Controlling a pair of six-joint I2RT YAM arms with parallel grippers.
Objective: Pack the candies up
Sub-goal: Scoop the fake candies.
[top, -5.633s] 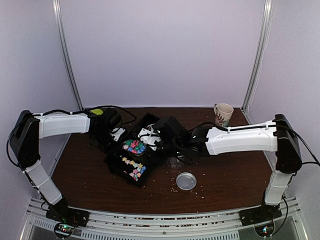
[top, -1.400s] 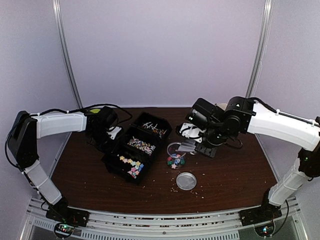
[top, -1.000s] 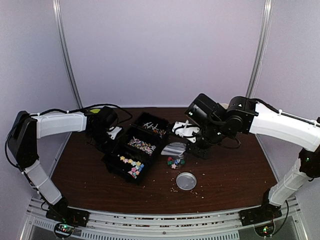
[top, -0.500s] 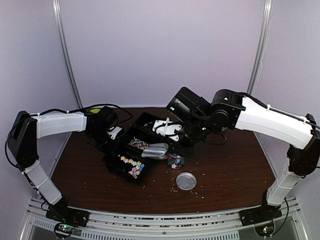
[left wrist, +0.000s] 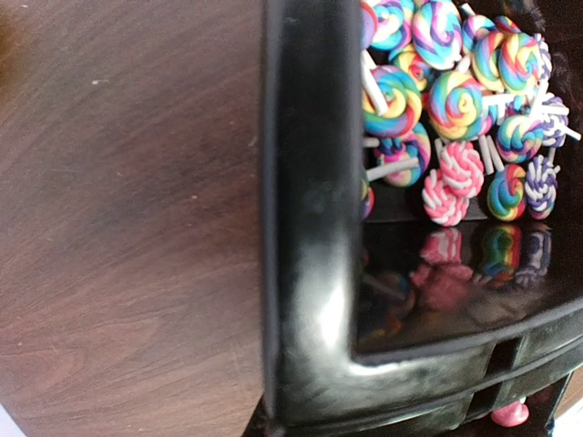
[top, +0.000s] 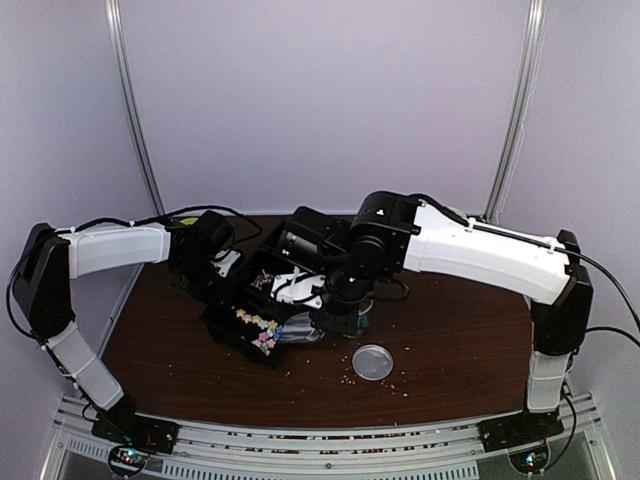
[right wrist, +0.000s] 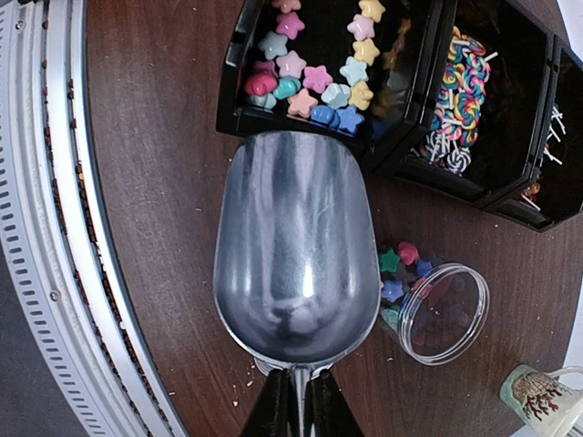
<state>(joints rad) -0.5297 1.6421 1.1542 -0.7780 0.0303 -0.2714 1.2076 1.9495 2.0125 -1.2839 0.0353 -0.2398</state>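
Presently: scoop [right wrist: 296, 255], metal, empty, handle clenched between my right fingers [right wrist: 271, 408]. Its mouth is aimed at the star candies [right wrist: 314, 77] in the tray [right wrist: 239, 68], upper centre, presumably to dig a load. Jar [right wrist: 442, 314], lower right, holds a few candies. Left fingers: unseen, cannot tell; probably steadying the tray. Legible writing: none.
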